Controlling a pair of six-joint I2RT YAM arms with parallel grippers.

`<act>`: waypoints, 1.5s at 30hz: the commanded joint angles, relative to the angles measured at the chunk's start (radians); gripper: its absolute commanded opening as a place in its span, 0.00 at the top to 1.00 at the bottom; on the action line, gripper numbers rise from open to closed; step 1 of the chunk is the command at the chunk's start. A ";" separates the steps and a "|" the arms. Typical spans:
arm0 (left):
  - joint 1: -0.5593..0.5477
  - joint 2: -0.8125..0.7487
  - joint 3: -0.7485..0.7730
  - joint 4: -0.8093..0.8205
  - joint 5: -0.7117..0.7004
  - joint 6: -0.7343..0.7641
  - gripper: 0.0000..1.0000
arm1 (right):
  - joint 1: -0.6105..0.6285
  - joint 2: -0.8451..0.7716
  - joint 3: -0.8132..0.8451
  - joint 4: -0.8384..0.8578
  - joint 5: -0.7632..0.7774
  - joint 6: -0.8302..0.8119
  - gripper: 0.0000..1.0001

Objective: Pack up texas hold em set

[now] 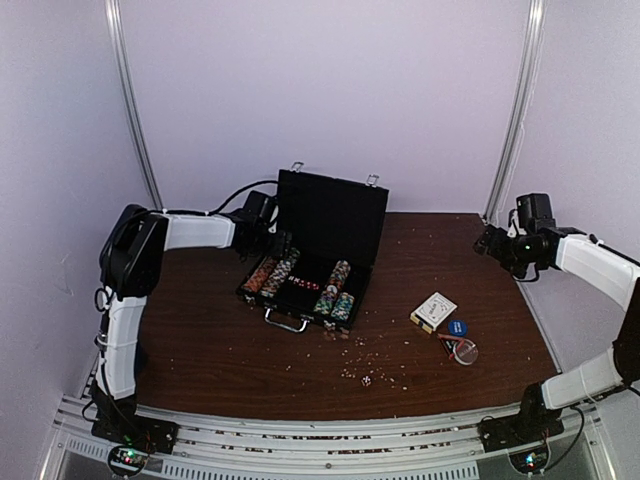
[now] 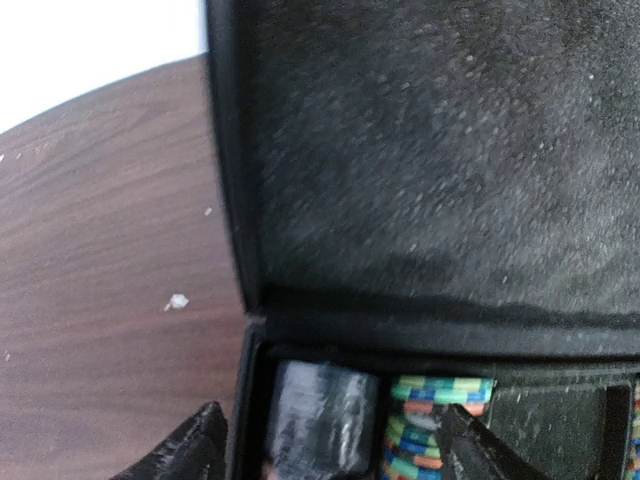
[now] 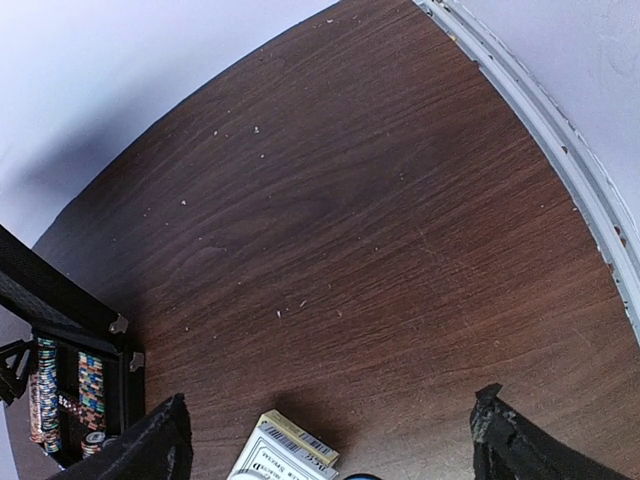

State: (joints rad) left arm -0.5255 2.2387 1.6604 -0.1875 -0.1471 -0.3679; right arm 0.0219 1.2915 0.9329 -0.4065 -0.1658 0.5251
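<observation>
The black case [image 1: 330, 215] stands open mid-table, its lid upright, with multicoloured chip rows [image 1: 281, 272] in its tray. My left gripper [image 1: 266, 240] is open at the case's back left corner. In the left wrist view its gripper [image 2: 335, 455] straddles the case wall, a plastic-wrapped dark chip roll [image 2: 315, 415] and a chip row [image 2: 435, 425]. The card deck box [image 1: 433, 311], a blue round button [image 1: 457, 327] and a clear round button [image 1: 465, 351] lie right of the case. A die [image 1: 366, 380] lies near the front. My right gripper [image 1: 490, 240] is open and empty, above the card box [image 3: 285, 455].
Small crumbs are scattered on the brown table [image 1: 200, 340] in front of the case. The case handle [image 1: 286, 321] points toward me. White walls and metal rails [image 3: 560, 150] border the table at the back and right.
</observation>
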 commanded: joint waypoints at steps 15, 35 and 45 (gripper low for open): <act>0.046 0.068 0.342 -0.382 0.237 0.019 0.46 | 0.003 -0.049 0.029 0.002 0.029 -0.016 0.04; 0.049 0.163 0.326 -0.470 0.081 -0.020 0.48 | 0.004 -0.057 0.033 -0.002 0.038 -0.020 0.04; 0.065 0.149 0.292 -0.498 -0.021 -0.092 0.49 | 0.003 -0.075 0.031 -0.004 0.052 -0.020 0.04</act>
State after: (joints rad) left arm -0.4915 2.3810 1.9926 -0.6178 -0.0643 -0.4137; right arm 0.0219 1.2518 0.9436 -0.4091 -0.1505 0.5194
